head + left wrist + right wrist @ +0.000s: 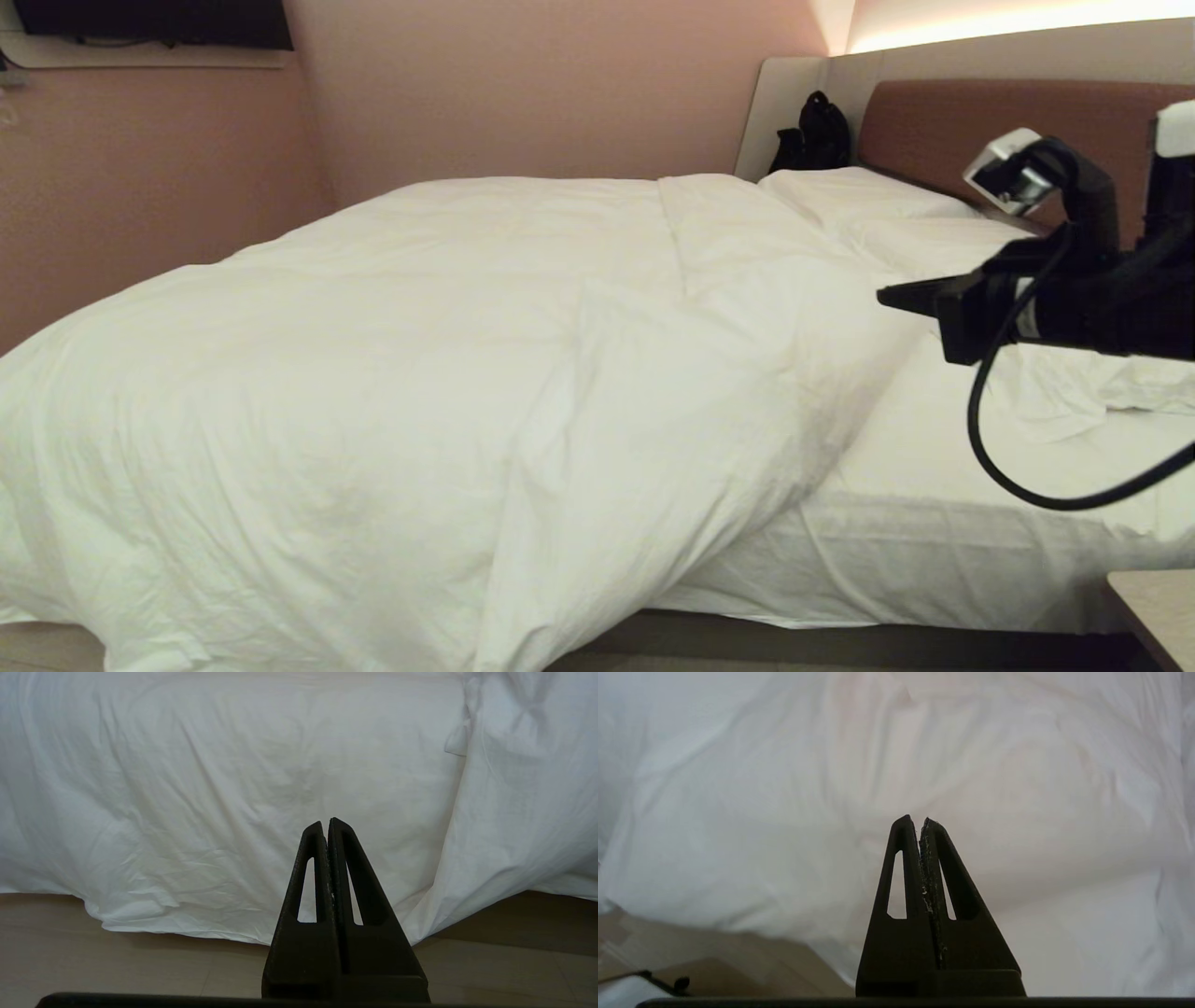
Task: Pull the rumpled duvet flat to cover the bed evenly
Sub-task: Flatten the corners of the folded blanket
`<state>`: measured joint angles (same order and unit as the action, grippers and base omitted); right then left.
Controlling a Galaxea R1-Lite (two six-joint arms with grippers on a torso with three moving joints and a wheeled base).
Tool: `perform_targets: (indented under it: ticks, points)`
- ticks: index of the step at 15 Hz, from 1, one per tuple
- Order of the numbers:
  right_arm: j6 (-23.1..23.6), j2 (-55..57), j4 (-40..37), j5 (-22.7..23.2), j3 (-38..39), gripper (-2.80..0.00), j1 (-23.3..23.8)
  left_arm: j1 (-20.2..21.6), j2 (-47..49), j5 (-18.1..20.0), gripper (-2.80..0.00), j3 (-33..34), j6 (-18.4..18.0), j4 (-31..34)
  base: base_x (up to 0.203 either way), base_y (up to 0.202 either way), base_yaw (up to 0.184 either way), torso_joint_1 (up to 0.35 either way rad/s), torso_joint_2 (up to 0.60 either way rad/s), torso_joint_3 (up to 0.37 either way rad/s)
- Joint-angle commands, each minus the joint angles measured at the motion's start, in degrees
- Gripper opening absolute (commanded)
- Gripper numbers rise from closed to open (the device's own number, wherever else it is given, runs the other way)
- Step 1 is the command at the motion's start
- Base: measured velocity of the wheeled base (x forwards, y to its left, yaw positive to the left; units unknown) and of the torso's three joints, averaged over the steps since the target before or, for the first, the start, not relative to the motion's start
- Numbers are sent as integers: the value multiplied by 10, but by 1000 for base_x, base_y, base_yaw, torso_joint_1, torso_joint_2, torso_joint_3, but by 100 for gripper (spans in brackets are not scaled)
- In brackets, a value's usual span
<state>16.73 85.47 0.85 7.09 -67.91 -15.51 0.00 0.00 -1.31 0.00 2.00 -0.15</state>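
Note:
The white duvet lies bunched toward the foot end of the bed. It hangs over the near side almost to the floor, and a strip of fitted sheet is bare near the pillows. My right gripper hovers shut and holding nothing over that bare strip, its tip beside the duvet's folded edge. In the right wrist view, that gripper points at rumpled white fabric. My left gripper is shut and empty, low by the floor, facing the hanging side of the duvet.
Two white pillows lie against the brown headboard, with a black bag beside it. A bedside table corner shows at the lower right. Pale wooden floor runs beneath the duvet's hem. A pink wall stands behind the bed.

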Motion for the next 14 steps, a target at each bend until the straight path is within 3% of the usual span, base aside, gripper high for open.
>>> perform_targets:
  ticks: [1,3,8,9,14]
  points:
    - [1,79,-2,-2,-72,-280,-30,0,0,0,-280,0,0,0,0,0,0,0,0,0]
    - [1,95,-2,-12,-92,-280,-39,0,0,0,-280,0,0,0,0,0,0,0,0,0]
    - [0,247,-2,-37,-243,-280,-72,0,0,0,-280,0,0,0,0,0,0,0,0,0]
    - [0,265,-2,-38,-262,0,-76,0,0,0,-280,0,0,0,0,0,0,0,0,0]
    - [1,332,-3,-48,-342,0,-83,0,0,0,-280,0,0,0,0,0,0,0,0,0]
